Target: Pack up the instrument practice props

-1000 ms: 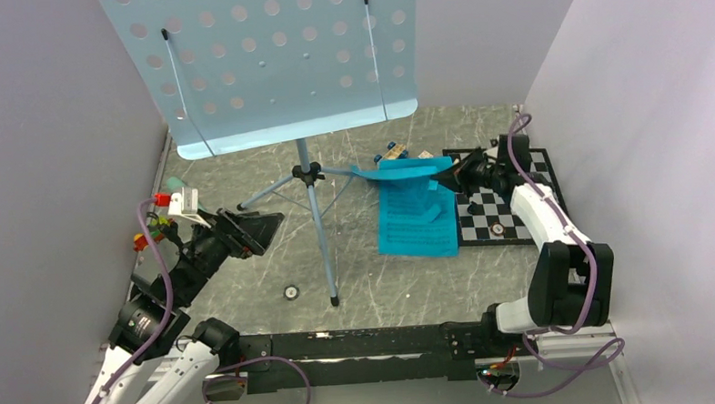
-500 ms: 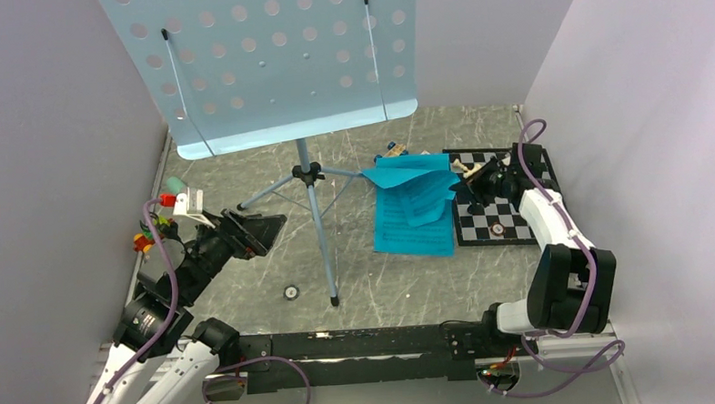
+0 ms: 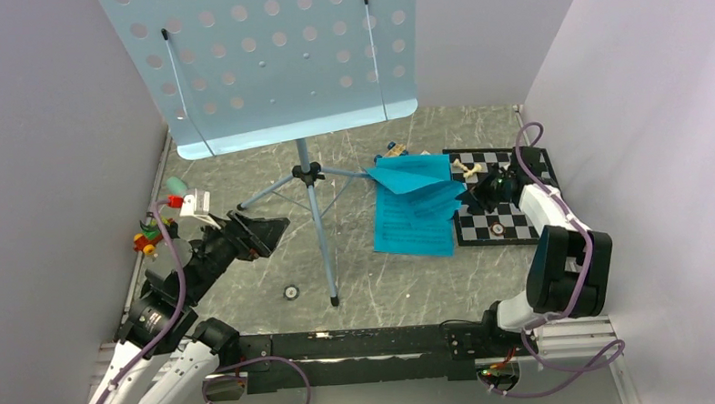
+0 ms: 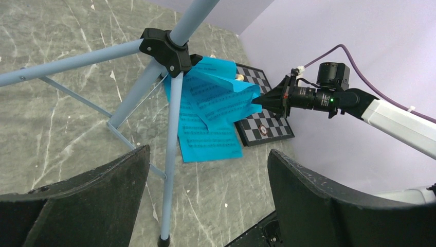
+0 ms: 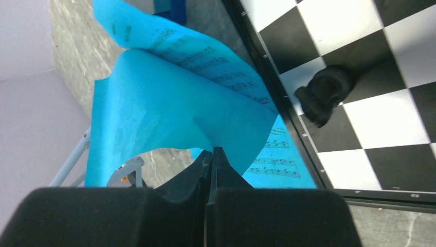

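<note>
The pale-blue music stand, with its perforated tray (image 3: 266,60) and tripod hub (image 3: 307,174), stands mid-floor. Turquoise music sheets (image 3: 416,219) lie right of it, the top sheet (image 5: 154,108) lifted and curled. My right gripper (image 3: 473,190) is shut on that sheet's right edge, above the chessboard; its closed tips (image 5: 212,150) pinch the paper. My left gripper (image 3: 266,231) hovers open left of the stand, nothing between its fingers (image 4: 208,154), one tripod leg (image 4: 172,154) just ahead. A mint-green rounded tip, perhaps the microphone (image 3: 176,184), peeks out behind the left arm.
A black-and-white chessboard (image 3: 510,224) with a few pieces, one black (image 5: 324,92), lies at the right wall. Small toy cars (image 3: 394,151) sit behind the sheets, coloured blocks (image 3: 146,237) by the left wall. A small round disc (image 3: 291,292) lies near the front tripod foot.
My right gripper has drawn back toward the right over the chessboard, pulling the top sheet down and folding it over. The left gripper has crept slightly forward and stayed open.
</note>
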Motion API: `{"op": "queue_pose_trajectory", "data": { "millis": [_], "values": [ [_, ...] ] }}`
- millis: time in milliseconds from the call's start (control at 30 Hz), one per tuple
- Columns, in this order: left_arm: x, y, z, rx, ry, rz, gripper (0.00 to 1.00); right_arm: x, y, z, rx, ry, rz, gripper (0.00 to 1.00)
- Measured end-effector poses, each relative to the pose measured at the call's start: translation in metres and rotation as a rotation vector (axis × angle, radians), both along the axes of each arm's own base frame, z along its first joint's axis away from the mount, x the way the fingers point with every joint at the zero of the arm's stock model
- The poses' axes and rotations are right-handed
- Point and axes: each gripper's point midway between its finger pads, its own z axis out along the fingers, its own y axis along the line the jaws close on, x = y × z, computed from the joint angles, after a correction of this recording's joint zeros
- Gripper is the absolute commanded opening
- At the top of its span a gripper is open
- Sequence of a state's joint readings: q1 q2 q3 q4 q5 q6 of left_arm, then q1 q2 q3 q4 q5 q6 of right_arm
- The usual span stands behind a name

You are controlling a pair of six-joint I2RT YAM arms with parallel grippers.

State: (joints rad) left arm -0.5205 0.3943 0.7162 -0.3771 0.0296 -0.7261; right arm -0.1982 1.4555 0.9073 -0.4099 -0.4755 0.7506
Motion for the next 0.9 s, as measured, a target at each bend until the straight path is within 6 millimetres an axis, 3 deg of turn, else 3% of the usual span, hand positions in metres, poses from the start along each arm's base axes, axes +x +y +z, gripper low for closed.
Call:
{"op": "queue_pose_trajectory", "data": {
  "millis": [67,167,267,500,900],
  "values": [
    [0.001,0.0,-0.004,0.003,0.009,0.0,0.88,-0.001,-0.006,-0.008,-0.001,0.017,-0.011,0.09],
    [0.002,-0.001,-0.01,0.01,0.02,0.0,0.88,-0.006,-0.012,-0.021,-0.002,0.051,-0.025,0.25],
    [0.002,-0.001,-0.013,0.013,0.024,0.0,0.88,-0.007,-0.015,-0.03,-0.015,0.075,-0.025,0.32],
    [0.005,-0.003,-0.017,0.012,0.026,0.0,0.88,-0.003,-0.02,-0.033,-0.041,0.083,-0.013,0.49],
    [0.009,-0.01,-0.03,0.014,0.068,-0.018,0.88,-0.004,-0.032,-0.043,-0.112,0.132,-0.023,0.55]
  ]
}}
